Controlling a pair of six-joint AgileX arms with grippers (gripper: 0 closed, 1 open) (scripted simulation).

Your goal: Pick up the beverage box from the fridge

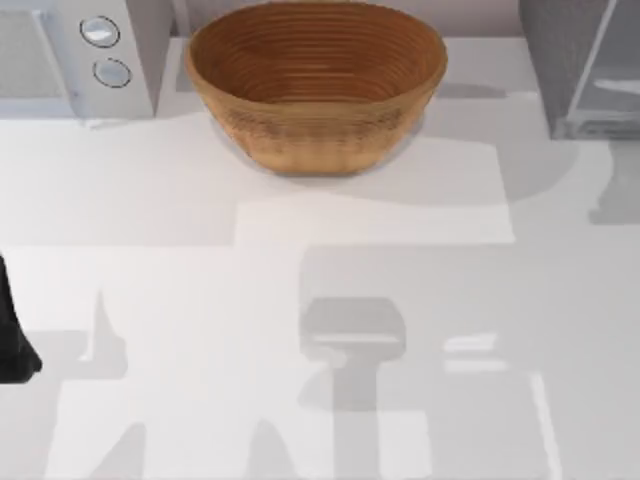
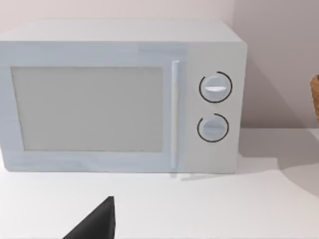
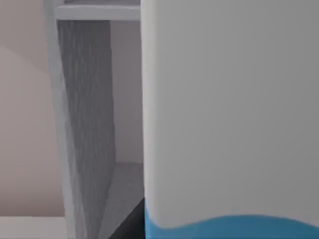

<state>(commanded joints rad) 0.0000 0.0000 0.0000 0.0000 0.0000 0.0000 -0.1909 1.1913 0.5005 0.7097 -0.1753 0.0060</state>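
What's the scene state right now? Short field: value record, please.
task item: beverage box, very close in the right wrist view, whitish-grey with a blue band at its lower edge
fridge: fridge at the table's far right; grey inner wall beside the box
left arm: dark part at the table's left edge, facing the microwave
right gripper: a dark edge low beside the box; grip cannot be told
other: woven bowl at the far middle of the table

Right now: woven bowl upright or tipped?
Upright. The woven bowl sits on the table with its opening facing up, between microwave and fridge.
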